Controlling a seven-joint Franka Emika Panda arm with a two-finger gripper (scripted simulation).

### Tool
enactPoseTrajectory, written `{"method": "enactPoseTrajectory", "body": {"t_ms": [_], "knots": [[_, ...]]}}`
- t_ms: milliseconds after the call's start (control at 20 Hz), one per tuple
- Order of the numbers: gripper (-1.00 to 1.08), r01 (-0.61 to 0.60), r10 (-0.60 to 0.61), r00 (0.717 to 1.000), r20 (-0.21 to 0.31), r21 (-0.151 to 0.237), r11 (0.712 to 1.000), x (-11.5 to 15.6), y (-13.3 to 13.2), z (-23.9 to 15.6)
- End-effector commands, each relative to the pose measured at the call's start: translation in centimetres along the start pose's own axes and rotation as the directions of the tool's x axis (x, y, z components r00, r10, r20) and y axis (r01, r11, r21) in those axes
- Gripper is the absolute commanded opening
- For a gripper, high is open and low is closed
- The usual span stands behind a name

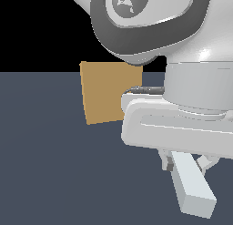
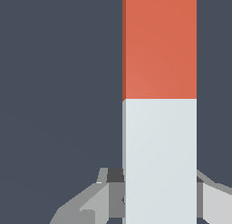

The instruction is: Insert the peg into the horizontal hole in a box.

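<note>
I see my gripper (image 1: 182,161) pinching the peg (image 2: 159,128) by its pale half, fingers (image 2: 86,205) pressed to its sides (the red-orange half points away). The tan box (image 1: 102,92) stands on the floor (image 1: 54,174) behind the arm, well apart; its hole isn't visible.

exterior view close behind the arm; wrist view down the peg (image 2: 159,105), shared
</note>
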State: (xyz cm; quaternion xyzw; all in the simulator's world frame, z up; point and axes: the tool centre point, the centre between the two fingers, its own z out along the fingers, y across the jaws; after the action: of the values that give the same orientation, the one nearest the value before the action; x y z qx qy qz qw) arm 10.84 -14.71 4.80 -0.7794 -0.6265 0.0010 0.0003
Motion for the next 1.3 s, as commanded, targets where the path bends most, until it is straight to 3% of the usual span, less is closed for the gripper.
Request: {"method": "enactPoseTrajectory", "body": {"t_ms": [0,250,600,900,1250], "knots": [[-1.00,0.085,-0.085,0.996,0.000,-0.003,0.996,2.2,-0.1,-0.5],[-1.00,0.250,-0.250,0.968,0.000,-0.003,0.968,6.4,-1.1,-1.3],[-1.00,0.434,-0.434,0.901,0.000,-0.003,0.901,11.0,-3.3,-2.1],[-1.00,0.503,-0.503,0.864,0.000,-0.002,0.864,12.7,-4.4,-2.4],[-1.00,0.510,-0.510,0.860,0.000,-0.002,0.860,12.9,-4.6,-2.5]]}}
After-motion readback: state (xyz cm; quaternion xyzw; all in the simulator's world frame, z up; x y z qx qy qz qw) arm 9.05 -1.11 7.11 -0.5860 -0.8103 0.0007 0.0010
